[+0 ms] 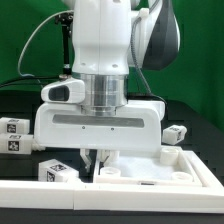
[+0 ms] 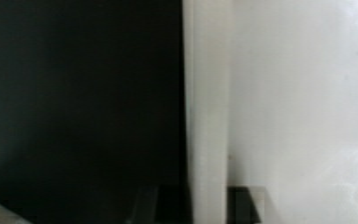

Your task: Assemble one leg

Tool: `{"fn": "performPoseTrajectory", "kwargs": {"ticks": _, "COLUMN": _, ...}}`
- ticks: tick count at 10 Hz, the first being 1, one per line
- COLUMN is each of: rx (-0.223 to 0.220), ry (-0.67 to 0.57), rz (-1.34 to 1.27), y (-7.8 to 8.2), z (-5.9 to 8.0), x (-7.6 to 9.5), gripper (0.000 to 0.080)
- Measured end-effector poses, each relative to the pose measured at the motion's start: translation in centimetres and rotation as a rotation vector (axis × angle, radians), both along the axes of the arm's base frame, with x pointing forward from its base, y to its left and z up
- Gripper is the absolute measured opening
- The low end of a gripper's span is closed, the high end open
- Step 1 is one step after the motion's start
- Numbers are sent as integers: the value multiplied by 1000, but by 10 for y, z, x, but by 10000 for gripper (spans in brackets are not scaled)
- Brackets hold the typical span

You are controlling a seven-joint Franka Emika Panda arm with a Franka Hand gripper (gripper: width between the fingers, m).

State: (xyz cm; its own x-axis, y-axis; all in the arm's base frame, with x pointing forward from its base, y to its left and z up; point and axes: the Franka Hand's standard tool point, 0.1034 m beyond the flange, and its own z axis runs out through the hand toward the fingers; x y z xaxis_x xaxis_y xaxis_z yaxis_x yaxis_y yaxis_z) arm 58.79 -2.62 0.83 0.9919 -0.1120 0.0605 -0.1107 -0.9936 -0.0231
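Robot's gripper [image 1: 93,160] is partly closed, with a gap between the jaws. From where I stand I can't make out anything pinched between them, though the fingers show plainly below its broad white palm housing. It hangs just over the corner of the panel [image 1: 146,181] that lies toward the exterior view's left.

That panel is flat, white, matte plastic with round recesses near its corners. Its near edge is hidden behind a white ledge [image 1: 30,205], which is itself cut off by the frame.

One leg [image 1: 57,172], a stubby white block with a black-and-white square tag, lies on the dark table just beside the panel, on the exterior view's left. Further out on that side are more tagged blocks [image 1: 14,135], clipped by the picture's edge. They are two separate blocks, one just above the other in the picture. Another leg [image 1: 172,132] lies behind the panel toward the exterior view's right, just clear of the gripper housing.

The wrist view is nearly all blur. A smooth pale surface [image 2: 282,110] stands against blackness, and I can't tell what it belongs to.
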Motion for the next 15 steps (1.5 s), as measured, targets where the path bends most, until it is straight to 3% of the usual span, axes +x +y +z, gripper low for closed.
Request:
{"fn": "performPoseTrajectory", "kwargs": {"ticks": 2, "rx": -4, "ry": -5, "rz": 17, "y": 5, "z": 0, "x": 16, "gripper": 58}}
{"fn": "performPoseTrajectory", "kwargs": {"ticks": 7, "rx": -10, "ry": 32, "rz": 31, "y": 4, "z": -1, "x": 16, "gripper": 58}}
{"fn": "performPoseTrajectory", "kwargs": {"ticks": 9, "rx": -10, "ry": 32, "rz": 32, "y": 6, "z": 0, "x": 16, "gripper": 370}}
{"fn": "performPoseTrajectory", "kwargs": {"ticks": 10, "rx": -5, "ry": 30, "rz": 41, "y": 15, "z": 8, "x": 12, "gripper": 370}}
{"fn": "performPoseTrajectory", "kwargs": {"ticks": 11, "rx": 2, "ry": 32, "rz": 48, "y": 28, "z": 26, "x": -1, "gripper": 550}}
{"fn": "performPoseTrajectory", "kwargs": {"ticks": 12, "rx": 9, "ry": 49, "rz": 56, "y": 42, "z": 43, "x": -12, "gripper": 619}}
{"fn": "performPoseTrajectory", "kwargs": {"ticks": 13, "rx": 15, "ry": 63, "rz": 36, "y": 50, "z": 53, "x": -15, "gripper": 619}}
{"fn": "performPoseTrajectory", "kwargs": {"ticks": 14, "rx": 16, "ry": 66, "rz": 71, "y": 54, "z": 60, "x": -12, "gripper": 643}}
{"fn": "performPoseTrajectory", "kwargs": {"ticks": 15, "rx": 11, "ry": 61, "rz": 172, "y": 51, "z": 56, "x": -12, "gripper": 648}}
